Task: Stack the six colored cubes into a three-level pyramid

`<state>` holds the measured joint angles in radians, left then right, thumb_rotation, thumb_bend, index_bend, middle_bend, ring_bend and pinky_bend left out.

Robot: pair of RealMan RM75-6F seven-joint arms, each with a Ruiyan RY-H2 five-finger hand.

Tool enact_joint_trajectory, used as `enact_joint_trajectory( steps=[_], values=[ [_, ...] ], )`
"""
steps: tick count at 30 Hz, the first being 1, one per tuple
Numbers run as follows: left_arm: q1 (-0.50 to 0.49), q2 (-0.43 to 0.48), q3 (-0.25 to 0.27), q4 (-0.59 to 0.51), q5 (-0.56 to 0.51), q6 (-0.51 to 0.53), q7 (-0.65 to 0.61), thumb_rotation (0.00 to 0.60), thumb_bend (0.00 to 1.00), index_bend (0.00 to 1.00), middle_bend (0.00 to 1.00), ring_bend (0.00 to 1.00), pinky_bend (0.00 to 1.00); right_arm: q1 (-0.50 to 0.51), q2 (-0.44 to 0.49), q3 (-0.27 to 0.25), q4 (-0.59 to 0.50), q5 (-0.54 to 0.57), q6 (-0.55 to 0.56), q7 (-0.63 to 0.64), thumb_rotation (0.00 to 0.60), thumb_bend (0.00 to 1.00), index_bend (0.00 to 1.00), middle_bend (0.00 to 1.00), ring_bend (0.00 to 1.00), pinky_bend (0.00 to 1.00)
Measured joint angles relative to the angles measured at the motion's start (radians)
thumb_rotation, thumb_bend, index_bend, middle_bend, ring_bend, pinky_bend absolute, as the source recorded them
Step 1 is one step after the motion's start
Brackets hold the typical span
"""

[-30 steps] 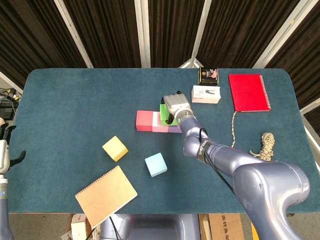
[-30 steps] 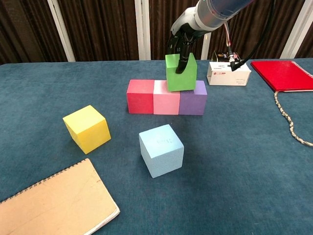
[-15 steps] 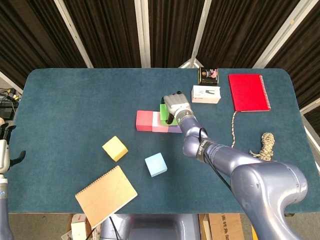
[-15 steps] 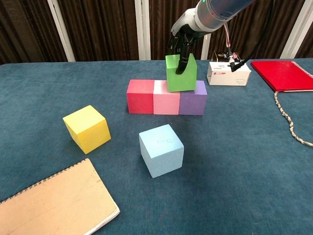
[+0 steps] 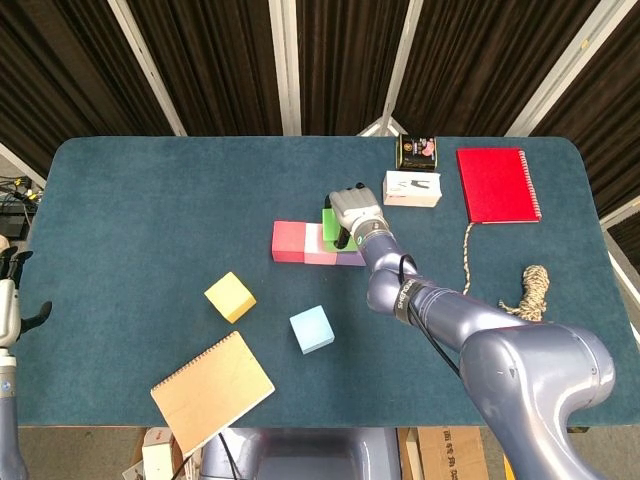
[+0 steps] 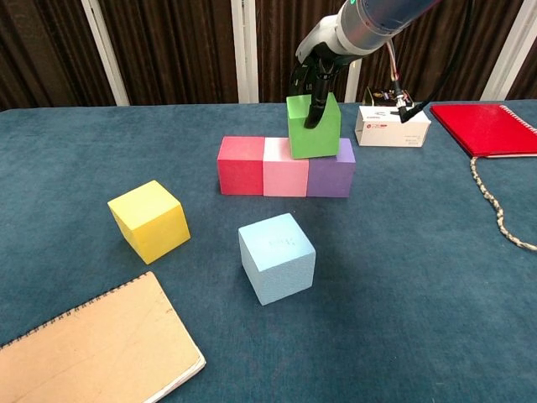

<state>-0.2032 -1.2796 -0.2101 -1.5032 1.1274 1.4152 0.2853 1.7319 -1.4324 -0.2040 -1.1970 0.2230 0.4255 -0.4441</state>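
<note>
One green cube (image 6: 314,126) is gripped from above by the right robot hand (image 6: 317,69), fingers closed down its front and back faces, and is held over the seam between the pink cube (image 6: 285,177) and purple cube (image 6: 331,177). A red cube (image 6: 241,164) completes the base row; yellow cube (image 6: 149,220) and light blue cube (image 6: 276,257) lie apart on the table (image 6: 436,269). If released off-centre or tilted, the green cube may be tipped off the row. The left robot hand (image 5: 8,300) is seen at the table edge, empty and open.

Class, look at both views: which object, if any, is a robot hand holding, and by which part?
The right robot hand holds the green cube from above by its upper part; the left robot hand holds nothing.
</note>
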Motion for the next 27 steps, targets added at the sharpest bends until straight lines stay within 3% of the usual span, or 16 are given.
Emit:
enact_joint_trajectory(
  steps=[27],
  values=[
    [0.000,0.000,0.001,0.000,0.002,0.000,-0.002,0.600,0.31,0.18,0.08,0.00,0.00,0.014,-0.007,-0.019,-0.006,0.007,0.004,0.024,0.600,0.34,0.31,0.27,0.13,0.00]
  ],
)
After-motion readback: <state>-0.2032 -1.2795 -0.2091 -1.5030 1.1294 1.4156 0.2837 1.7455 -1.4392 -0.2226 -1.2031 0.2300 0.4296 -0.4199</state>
